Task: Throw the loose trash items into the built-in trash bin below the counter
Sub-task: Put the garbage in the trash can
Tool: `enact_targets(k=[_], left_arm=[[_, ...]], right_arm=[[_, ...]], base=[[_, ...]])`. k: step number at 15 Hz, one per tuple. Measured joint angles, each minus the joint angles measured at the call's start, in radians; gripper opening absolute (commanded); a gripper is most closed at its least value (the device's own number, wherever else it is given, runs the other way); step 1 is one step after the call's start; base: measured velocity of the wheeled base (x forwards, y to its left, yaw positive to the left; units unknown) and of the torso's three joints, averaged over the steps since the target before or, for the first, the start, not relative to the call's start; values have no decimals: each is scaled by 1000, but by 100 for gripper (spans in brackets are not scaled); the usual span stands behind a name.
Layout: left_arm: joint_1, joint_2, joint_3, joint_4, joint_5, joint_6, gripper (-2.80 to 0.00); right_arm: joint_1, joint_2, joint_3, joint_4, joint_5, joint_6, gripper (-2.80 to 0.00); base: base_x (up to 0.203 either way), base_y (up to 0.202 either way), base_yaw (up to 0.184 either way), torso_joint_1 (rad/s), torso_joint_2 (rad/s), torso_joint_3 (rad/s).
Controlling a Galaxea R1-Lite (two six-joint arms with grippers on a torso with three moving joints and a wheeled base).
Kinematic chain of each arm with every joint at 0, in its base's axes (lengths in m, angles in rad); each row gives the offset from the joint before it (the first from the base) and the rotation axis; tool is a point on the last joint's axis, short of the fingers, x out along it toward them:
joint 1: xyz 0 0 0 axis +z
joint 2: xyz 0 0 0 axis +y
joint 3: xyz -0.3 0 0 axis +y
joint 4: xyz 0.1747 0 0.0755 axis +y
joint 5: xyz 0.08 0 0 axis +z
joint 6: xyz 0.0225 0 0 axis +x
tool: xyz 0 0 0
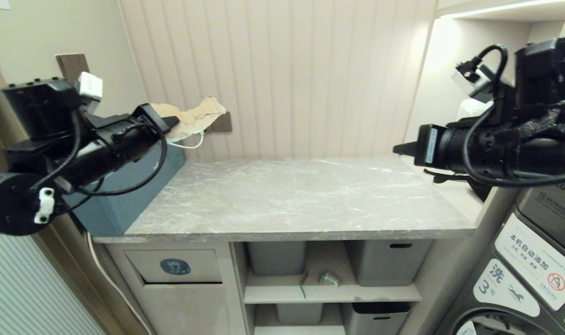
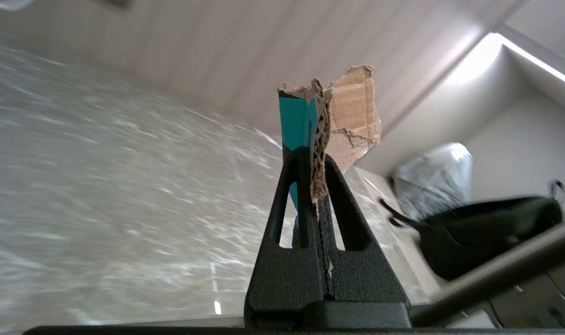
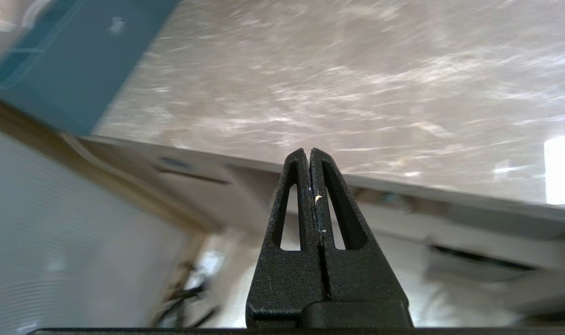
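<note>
My left gripper (image 1: 170, 122) is raised at the left above the counter (image 1: 301, 200), shut on a torn brown cardboard scrap (image 1: 201, 111). In the left wrist view the scrap (image 2: 354, 116) sticks out past the closed fingertips (image 2: 289, 160) and shows a teal face. My right gripper (image 1: 398, 149) hovers at the counter's right end, shut and empty; its tips (image 3: 309, 151) meet in the right wrist view. The trash bin flap (image 1: 173, 266) with a blue sticker sits closed under the counter's left end. A small teal-and-white wrapper (image 1: 329, 278) and a teal sliver (image 1: 302, 291) lie on the open shelf below.
A long teal-blue box (image 1: 119, 200) stands on the counter's left end under my left arm. Grey tubs (image 1: 387, 260) fill the shelves below. A washing machine (image 1: 533, 270) stands at the right. A white bag (image 2: 433, 179) and a black item (image 2: 487, 237) lie past the counter's right end.
</note>
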Motion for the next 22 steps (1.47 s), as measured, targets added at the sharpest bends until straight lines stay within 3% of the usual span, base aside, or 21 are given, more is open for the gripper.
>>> enact_targets(k=[4, 7, 9, 12, 16, 17, 20, 22], left_arm=[[69, -143, 144, 0, -1, 11, -280], [103, -258, 239, 0, -3, 17, -280], [120, -327, 300, 1, -8, 44, -280], [132, -406, 370, 1, -28, 55, -280], [133, -435, 376, 1, -31, 59, -280], [133, -437, 377, 3, -31, 61, -280], [135, -461, 415, 3, -29, 65, -280], [135, -481, 453, 3, -29, 65, -280]], right_arm=[[-134, -262, 333, -78, -68, -126, -280], [-178, -450, 623, -87, -191, -236, -280], [-185, -589, 814, -89, -227, -301, -280], [-183, -850, 1028, -74, -161, -390, -280], [-201, -1154, 1141, 38, 17, -443, -280], [-236, -1177, 1151, 52, 25, -443, -280], [-439, -1185, 1168, 70, 46, -441, -280], [-482, -1222, 1180, 45, 68, -441, -280]], base=[[0, 0, 0, 0, 0, 0], [0, 0, 0, 0, 0, 0], [0, 0, 0, 0, 0, 0], [0, 0, 0, 0, 0, 0], [0, 0, 0, 0, 0, 0], [0, 0, 0, 0, 0, 0], [0, 0, 0, 0, 0, 0], [0, 0, 0, 0, 0, 0]])
